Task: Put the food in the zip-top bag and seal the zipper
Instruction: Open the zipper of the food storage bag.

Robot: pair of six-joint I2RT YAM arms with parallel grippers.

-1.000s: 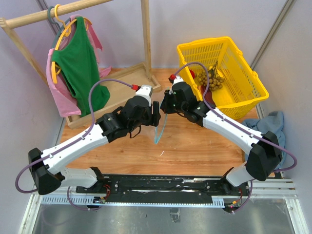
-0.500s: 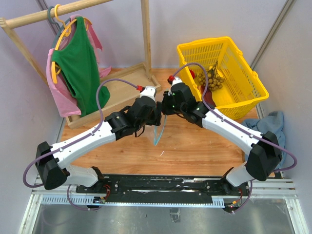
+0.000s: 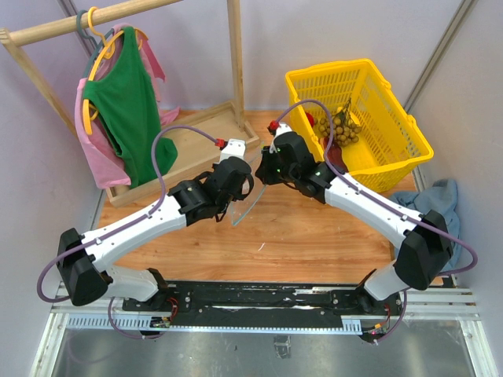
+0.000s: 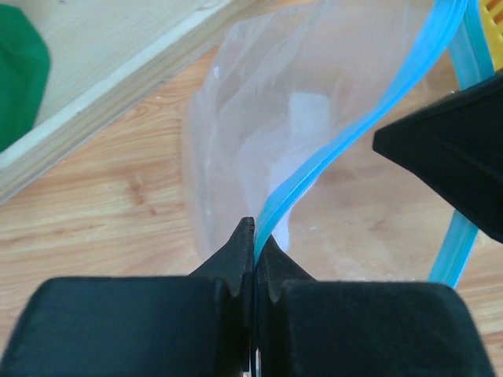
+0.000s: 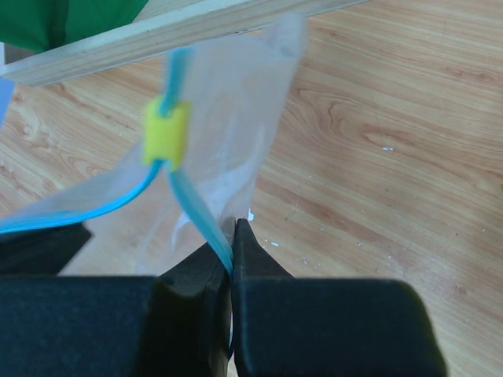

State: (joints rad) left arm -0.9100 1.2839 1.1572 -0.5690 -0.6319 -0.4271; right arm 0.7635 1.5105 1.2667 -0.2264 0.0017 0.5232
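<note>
The zip-top bag [image 3: 247, 206] hangs between the two arms, over the worktop [image 3: 314, 236]. The left arm's fingers [image 4: 224, 271] are clenched on one strip of the zipper [image 4: 346, 145], and the right arm's fingers [image 5: 263, 271] on the other, just below the yellow slider [image 5: 167, 133]. The food [image 3: 343, 126] sits in the yellow basket [image 3: 410, 126], well apart. The mouth is clearly parted. Pulling too hard could slip a thin strip free and drop the bag, and neither arm is free for the food.
</note>
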